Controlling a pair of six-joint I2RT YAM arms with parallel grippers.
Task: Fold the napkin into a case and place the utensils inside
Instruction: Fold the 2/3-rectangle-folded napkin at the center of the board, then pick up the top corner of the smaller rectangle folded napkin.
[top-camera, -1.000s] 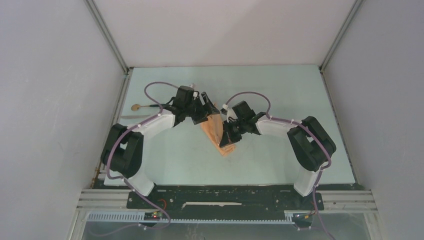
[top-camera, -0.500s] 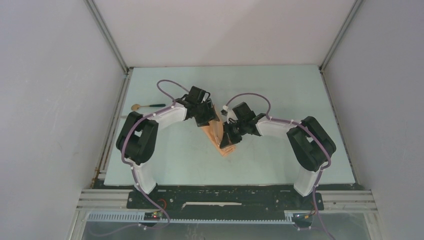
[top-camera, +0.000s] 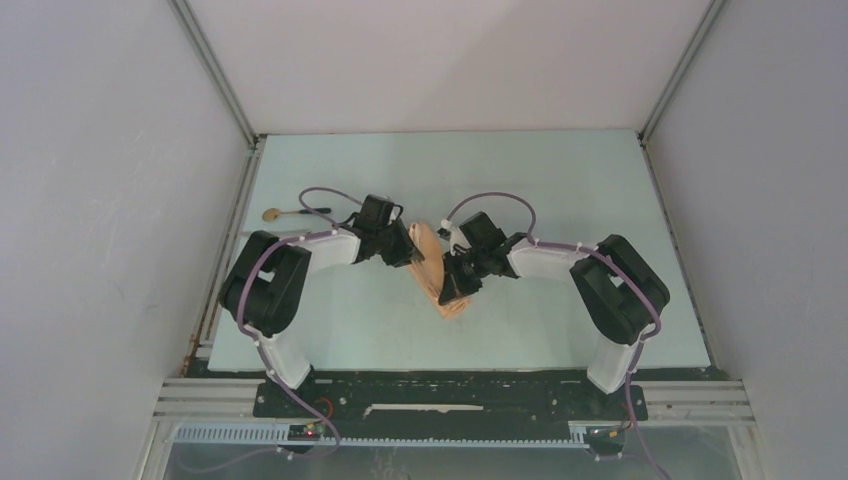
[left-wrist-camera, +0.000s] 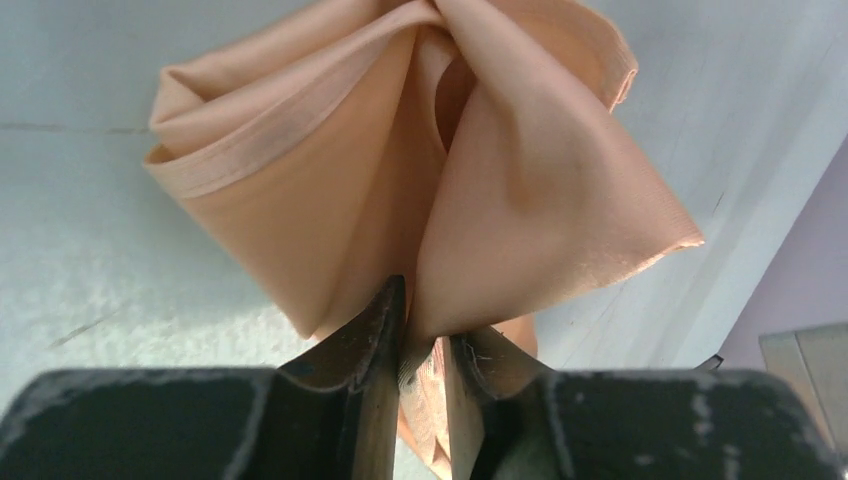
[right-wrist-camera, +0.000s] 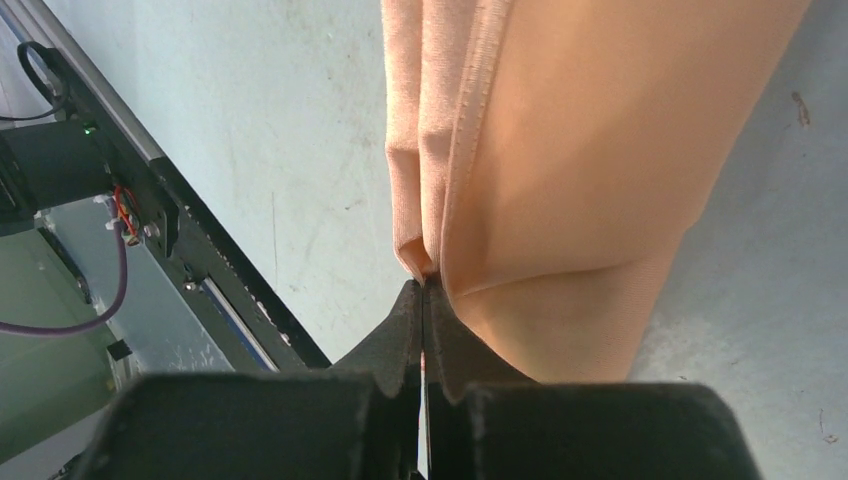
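The peach napkin (top-camera: 432, 264) is bunched into a narrow folded strip at the table's middle, held between both arms. My left gripper (top-camera: 407, 250) reaches it from the left. In the left wrist view its jaws (left-wrist-camera: 425, 322) pinch a gathered fold of the napkin (left-wrist-camera: 400, 150), which fans out above them. My right gripper (top-camera: 456, 284) holds the left side, close to the near end. Its jaws (right-wrist-camera: 422, 292) are shut on the hemmed edge of the napkin (right-wrist-camera: 580, 160). A spoon (top-camera: 290, 212) with a gold bowl and dark handle lies far left on the table, apart from both grippers.
The pale green table (top-camera: 560, 190) is boxed in by grey walls at the left, back and right. A black frame with rails and cables (right-wrist-camera: 150, 200) runs along the near edge, close to the napkin's lower end.
The left arm drew in and swung lower to the napkin's left side, and its jaws closed on a fold of cloth. The napkin now looks narrower and more bunched. The right arm barely moved.
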